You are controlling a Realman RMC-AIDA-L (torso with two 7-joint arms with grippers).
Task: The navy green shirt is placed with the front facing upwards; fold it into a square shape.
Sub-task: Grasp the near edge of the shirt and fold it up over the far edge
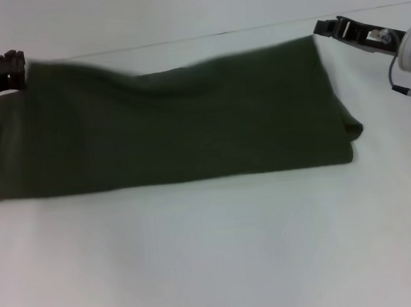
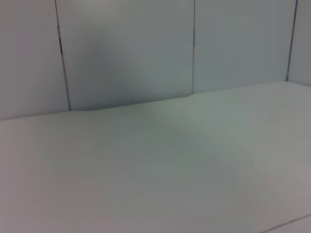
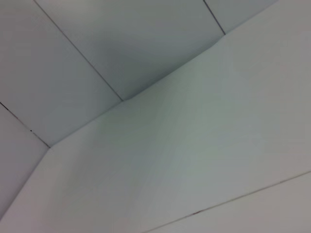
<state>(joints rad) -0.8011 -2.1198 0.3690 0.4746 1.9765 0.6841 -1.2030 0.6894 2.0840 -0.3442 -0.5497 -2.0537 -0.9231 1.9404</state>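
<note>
Lying with its long axis across the white table (image 1: 214,266), the folded dark olive-green cotton shirt (image 1: 175,124) spans both grippers: left gripper (image 1: 15,67) at its far-left corner, right gripper (image 1: 326,27) at its far-right corner (fingers of both closed).

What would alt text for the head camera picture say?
A dark green shirt, folded into a wide band, lies on a white table. The left gripper and right gripper sit at its far corners.
</note>
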